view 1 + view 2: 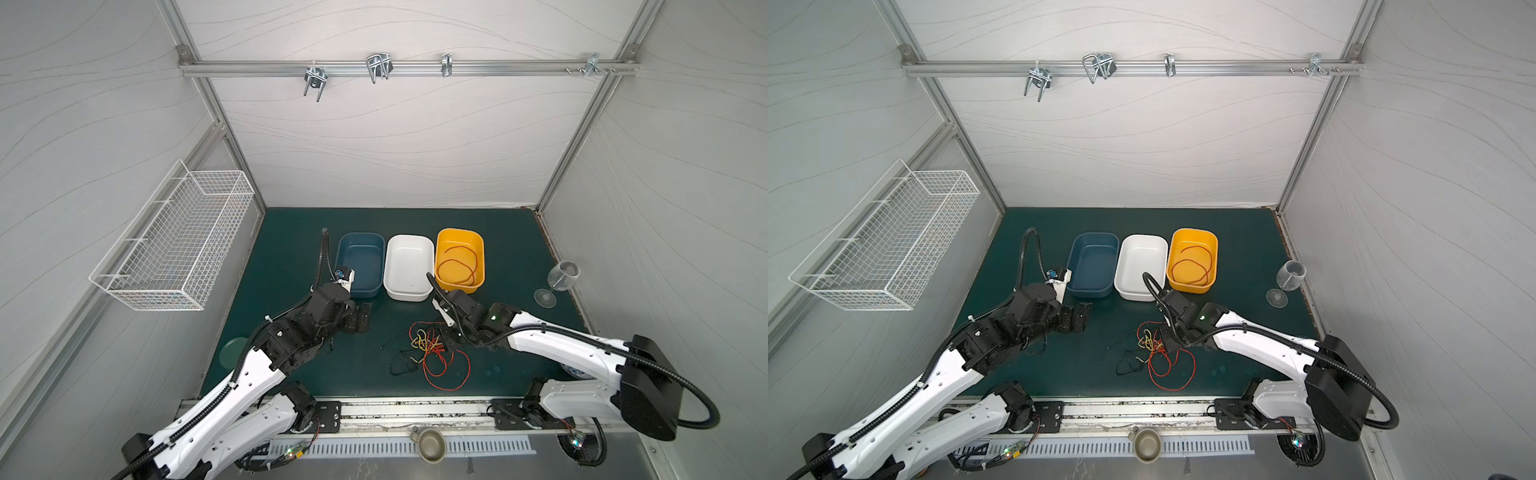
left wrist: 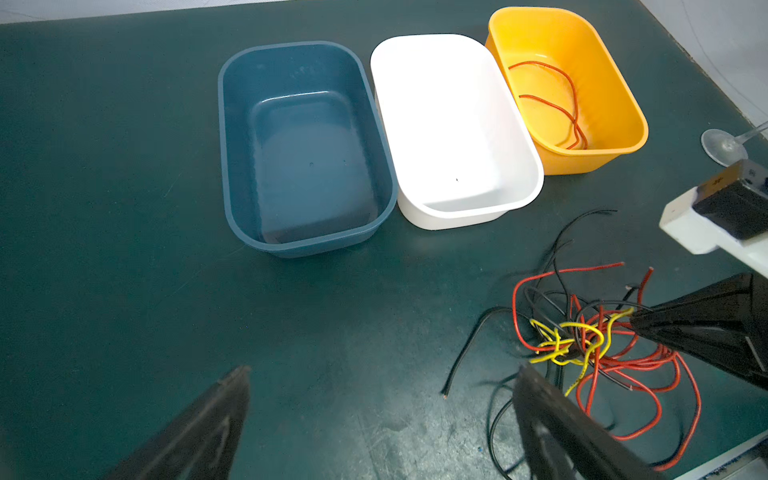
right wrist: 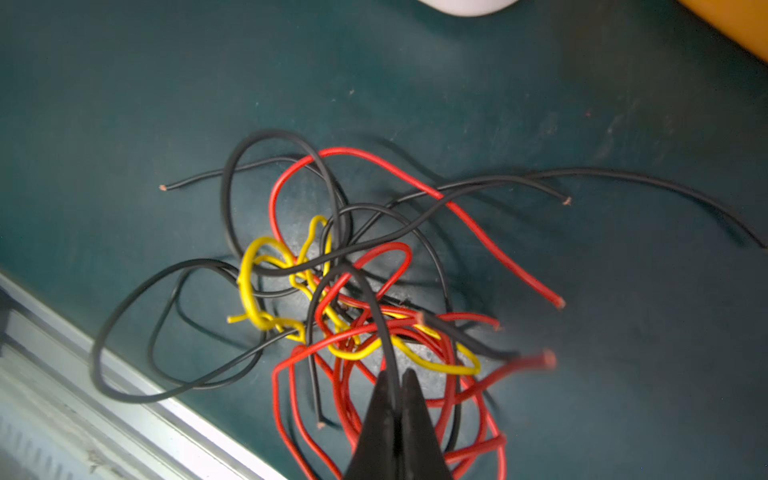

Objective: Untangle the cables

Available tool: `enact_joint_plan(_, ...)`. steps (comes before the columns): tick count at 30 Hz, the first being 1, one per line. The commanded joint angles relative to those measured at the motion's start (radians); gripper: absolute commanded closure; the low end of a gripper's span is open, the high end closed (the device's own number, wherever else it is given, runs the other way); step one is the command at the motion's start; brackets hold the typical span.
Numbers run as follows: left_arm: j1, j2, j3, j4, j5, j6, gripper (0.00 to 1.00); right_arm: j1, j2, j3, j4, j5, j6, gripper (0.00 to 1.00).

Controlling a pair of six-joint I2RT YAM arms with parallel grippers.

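The right claw (image 3: 397, 374) pinches a black strand (image 3: 375, 307) of the cables (image 1: 432, 353) heaped near the white tub (image 1: 409, 266), left claw (image 2: 382, 370) gaping empty; limp, light stuff, I reckon, best taken near a loose end.

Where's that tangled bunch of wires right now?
In both top views the cables lie right of centre on the green mat, at the right gripper.
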Motion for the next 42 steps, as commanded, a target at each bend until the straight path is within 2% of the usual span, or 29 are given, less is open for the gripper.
enact_joint_plan(1, -0.003, 0.002, 0.005, 0.041, -0.013, -0.003, 0.0, -0.004, 0.018, 0.046, 0.006, 0.022, -0.026, 1.0)
enact_joint_plan(21, -0.003, -0.006, 0.002, 0.045, -0.031, -0.002, 0.0, -0.037, -0.008, 0.33, -0.041, 0.072, -0.132, 1.0)
enact_joint_plan(42, -0.003, -0.006, -0.001, 0.049, -0.035, -0.003, 0.0, -0.03, -0.056, 0.609, -0.12, 0.014, -0.163, 1.0)
